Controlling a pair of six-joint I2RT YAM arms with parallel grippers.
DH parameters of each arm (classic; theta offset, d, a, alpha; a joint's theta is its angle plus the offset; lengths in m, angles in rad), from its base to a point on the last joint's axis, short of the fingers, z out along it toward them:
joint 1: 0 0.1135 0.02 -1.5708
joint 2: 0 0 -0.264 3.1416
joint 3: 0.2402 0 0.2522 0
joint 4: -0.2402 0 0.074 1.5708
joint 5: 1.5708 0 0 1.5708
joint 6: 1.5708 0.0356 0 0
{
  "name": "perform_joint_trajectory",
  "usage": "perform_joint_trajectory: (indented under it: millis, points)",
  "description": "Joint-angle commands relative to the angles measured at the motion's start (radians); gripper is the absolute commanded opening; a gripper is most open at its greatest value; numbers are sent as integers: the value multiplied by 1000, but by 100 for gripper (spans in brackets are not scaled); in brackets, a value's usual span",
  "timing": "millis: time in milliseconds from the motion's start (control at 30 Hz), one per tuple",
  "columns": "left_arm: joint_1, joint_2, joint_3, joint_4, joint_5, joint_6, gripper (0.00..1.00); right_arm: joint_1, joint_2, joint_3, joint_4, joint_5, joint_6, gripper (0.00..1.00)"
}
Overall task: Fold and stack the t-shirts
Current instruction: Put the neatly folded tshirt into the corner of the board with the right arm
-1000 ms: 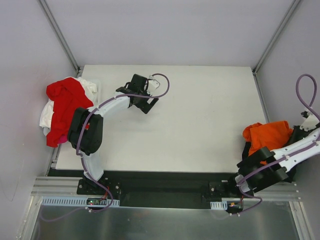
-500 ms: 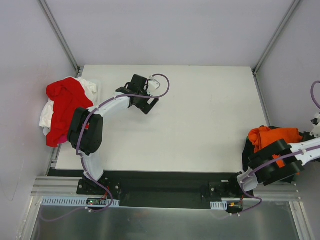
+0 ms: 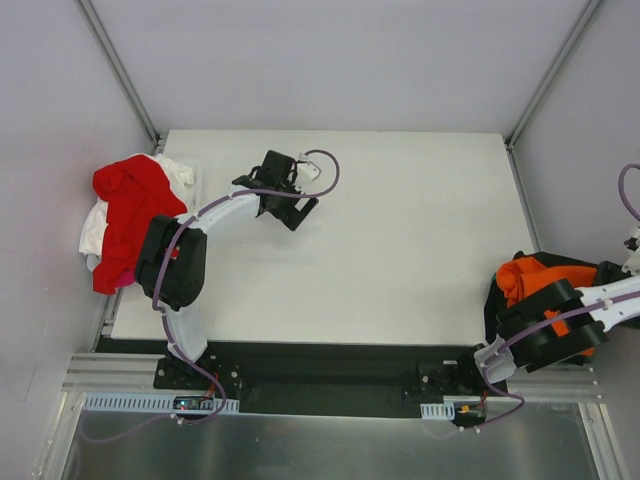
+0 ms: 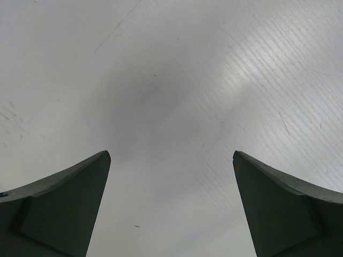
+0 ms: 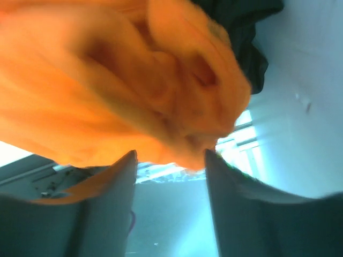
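— At the right edge of the tabletop [image 3: 400, 230], what's there?
— Orange shirt [image 3: 535, 278], crumpled, not folded. It sits mostly past the tabletop's right edge, with a black shirt [image 3: 497, 302] bunched under and around it. Right arm lies across the near side of both.
— Right hand?
— Right hand [image 5: 170, 156] shows partly from above and in its own wrist view. Fingers [image 5: 107, 214] stand apart with a bright gap between them, nothing clamped in that gap. Orange cloth fills the view just past the tips, touching or barely off, can't tell which. A thin orange edge lies along the left finger. A corner of the black shirt shows at the top right of that view.
— So released?
— Released, yes. Cloth is right up against it, blurry.
— Left side?
— Left hand [image 4: 171, 156] is spread wide and holds nothing. It points down at bare tabletop, just scratches and its own shadow below. From above it hangs over the far left-middle of the tabletop, arm curving up from its base.
— Other shirts?
— Red shirt [image 3: 130, 205] is heaped at the left edge, draped over a white shirt [image 3: 93, 235]. White also peeks out at the heap's far side. Both are crumpled, partly off the edge, well apart from the left hand.
— Folded?
— All four crumpled.
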Motion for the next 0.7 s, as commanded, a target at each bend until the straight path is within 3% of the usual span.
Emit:
perform_joint_trajectory:
  millis: [0, 100, 367, 667]
  points:
    - [-9, -35, -8, 10, 25, -15, 99, 38, -59, 0, 148, -17, -16, 65]
    - [-11, -33, -8, 9, 30, -20, 99, 60, -92, -15, 154, -25, -5, 73]
    - [-13, -44, -13, 9, 20, -20, 99, 150, -202, -29, 180, 9, 26, 77]
    - [-13, -101, -7, 9, -18, -12, 99, 429, -416, -175, 276, 174, 95, 99]
